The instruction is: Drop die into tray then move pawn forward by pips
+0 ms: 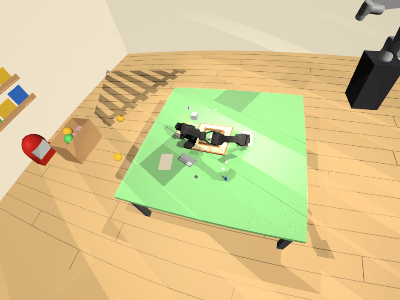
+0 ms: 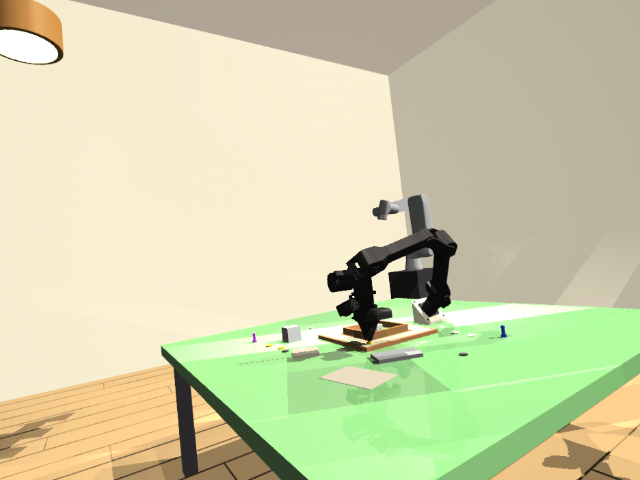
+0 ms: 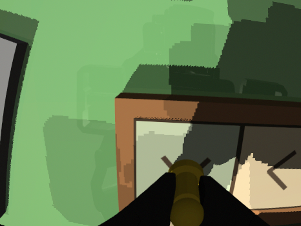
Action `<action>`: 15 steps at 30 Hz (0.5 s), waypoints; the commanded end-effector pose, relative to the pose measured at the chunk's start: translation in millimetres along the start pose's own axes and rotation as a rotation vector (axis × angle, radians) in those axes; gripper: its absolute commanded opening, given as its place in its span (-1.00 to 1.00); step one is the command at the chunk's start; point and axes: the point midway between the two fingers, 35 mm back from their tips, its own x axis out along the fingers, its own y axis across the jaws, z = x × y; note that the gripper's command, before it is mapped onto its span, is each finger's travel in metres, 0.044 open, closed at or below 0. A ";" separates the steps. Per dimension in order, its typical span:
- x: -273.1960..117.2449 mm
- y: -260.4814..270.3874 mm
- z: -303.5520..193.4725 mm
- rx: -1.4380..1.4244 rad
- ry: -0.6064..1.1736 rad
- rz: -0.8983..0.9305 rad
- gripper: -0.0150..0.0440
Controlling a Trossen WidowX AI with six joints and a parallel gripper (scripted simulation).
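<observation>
My gripper point(image 2: 368, 336) point(image 3: 186, 183) is shut on the yellow pawn point(image 3: 186, 190) point(image 2: 369, 342), which is upright between the fingertips over a corner square of the board. Whether its base touches the square cannot be told. The board point(image 1: 211, 151) point(image 2: 403, 340) point(image 3: 124, 110) has an orange-brown rim and pale squares with dark arrows. The brown dice tray point(image 2: 395, 330) stands in its middle. The white die point(image 1: 210, 137) point(image 2: 379, 326) lies inside the tray, partly hidden by the arm in the top view. Its top pips are too small to read.
A grey slab point(image 1: 187, 158) point(image 2: 396, 355) point(image 3: 6, 81) lies close to the board's corner. A beige block point(image 2: 305, 353), grey cube point(image 1: 194, 115) point(image 2: 290, 334), purple pawn point(image 2: 254, 338), blue pawn point(image 1: 225, 178) point(image 2: 503, 331), flat sheet point(image 1: 165, 161) point(image 2: 358, 377) and several small discs lie around.
</observation>
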 end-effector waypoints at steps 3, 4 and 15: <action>-14.9 0.6 1.6 0.009 -0.012 0.001 -0.49; -21.3 0.7 2.4 0.010 -0.017 0.001 -0.49; -91.6 3.2 2.2 0.024 -0.075 -0.006 -0.49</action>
